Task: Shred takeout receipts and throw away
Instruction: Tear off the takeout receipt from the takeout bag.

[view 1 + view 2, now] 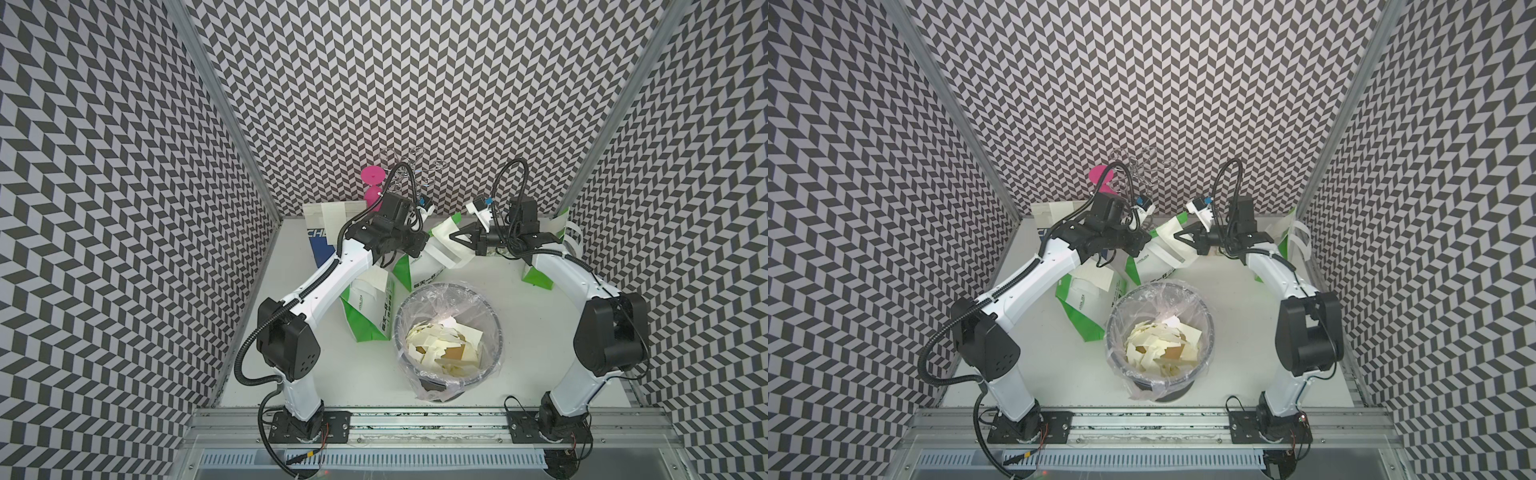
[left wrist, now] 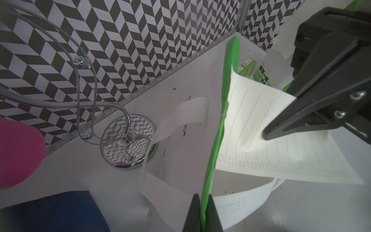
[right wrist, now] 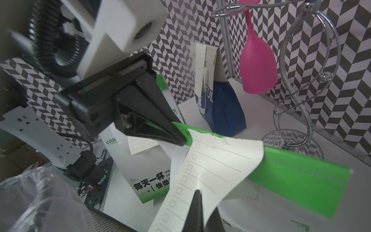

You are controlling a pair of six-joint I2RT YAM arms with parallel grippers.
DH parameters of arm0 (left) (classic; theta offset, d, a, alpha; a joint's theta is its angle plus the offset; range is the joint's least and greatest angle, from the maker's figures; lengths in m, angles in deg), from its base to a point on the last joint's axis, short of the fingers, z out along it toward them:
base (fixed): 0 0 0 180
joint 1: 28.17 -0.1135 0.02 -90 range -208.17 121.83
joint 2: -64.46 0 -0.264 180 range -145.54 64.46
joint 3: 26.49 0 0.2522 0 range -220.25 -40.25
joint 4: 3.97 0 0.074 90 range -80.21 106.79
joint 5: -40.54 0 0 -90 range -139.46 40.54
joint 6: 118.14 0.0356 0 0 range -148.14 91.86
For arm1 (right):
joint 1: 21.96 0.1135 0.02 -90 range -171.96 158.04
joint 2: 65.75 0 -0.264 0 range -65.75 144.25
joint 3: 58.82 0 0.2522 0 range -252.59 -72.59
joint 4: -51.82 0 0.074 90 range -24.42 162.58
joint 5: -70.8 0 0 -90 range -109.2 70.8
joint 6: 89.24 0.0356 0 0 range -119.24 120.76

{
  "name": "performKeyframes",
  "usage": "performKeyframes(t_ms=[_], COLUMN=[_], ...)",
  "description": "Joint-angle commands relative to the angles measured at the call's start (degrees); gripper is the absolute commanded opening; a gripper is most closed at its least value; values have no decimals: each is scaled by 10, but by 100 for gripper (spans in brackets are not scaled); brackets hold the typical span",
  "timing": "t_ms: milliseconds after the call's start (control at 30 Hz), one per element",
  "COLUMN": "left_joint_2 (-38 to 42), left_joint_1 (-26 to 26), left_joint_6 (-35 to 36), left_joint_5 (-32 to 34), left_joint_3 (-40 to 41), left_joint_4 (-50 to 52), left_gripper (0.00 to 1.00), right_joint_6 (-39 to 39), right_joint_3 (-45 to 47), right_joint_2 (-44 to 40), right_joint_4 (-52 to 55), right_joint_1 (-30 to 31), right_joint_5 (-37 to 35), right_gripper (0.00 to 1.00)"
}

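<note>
A cream takeout receipt [image 3: 216, 166] with checkbox rows is stuck to the green top edge of a green-and-white paper bag [image 2: 219, 130] at the back centre. My right gripper [image 3: 204, 200] is shut on the receipt's free end. My left gripper [image 2: 202, 195] is shut on the bag's green edge beside it. In both top views the two grippers [image 1: 428, 240] [image 1: 451, 236] [image 1: 1148, 242] [image 1: 1177, 236] face each other tip to tip across the slip [image 1: 446, 249]. Torn cream scraps [image 1: 440, 345] fill the lined bin [image 1: 498, 345] in front.
A second green-and-white bag [image 1: 370, 307] lies tipped left of the bin with a slip [image 1: 376, 280] on it. A blue bag [image 1: 322, 239] with slips stands back left. Another bag [image 1: 540, 278] is at the right. A pink goblet [image 1: 372, 183] and wire rack [image 2: 126, 138] stand at the back wall.
</note>
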Motion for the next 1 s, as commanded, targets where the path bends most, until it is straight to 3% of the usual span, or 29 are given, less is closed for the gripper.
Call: performKeyframes(t_ms=[0,433,633,767,967], left_joint_2=[10,11,13,17,18], left_joint_1=[-5,-19,-26,-28,-26], left_joint_6=[4,4,6,8,5], left_joint_5=[13,12,11,8,-53], left_joint_3=[17,37,40,39,22], left_joint_4=[22,17,18,14,0], left_gripper=[0,0,0,0,0], right_joint_6=[16,132,167,134,3], right_joint_3=[1,49,60,58,43], right_joint_2=[-43,-67,-71,-67,-44], right_joint_4=[-81,-232,-267,-222,-82], right_joint_1=[-1,-16,-19,-19,-7], right_joint_5=[46,100,87,51,-19], right_gripper=[0,0,0,0,2])
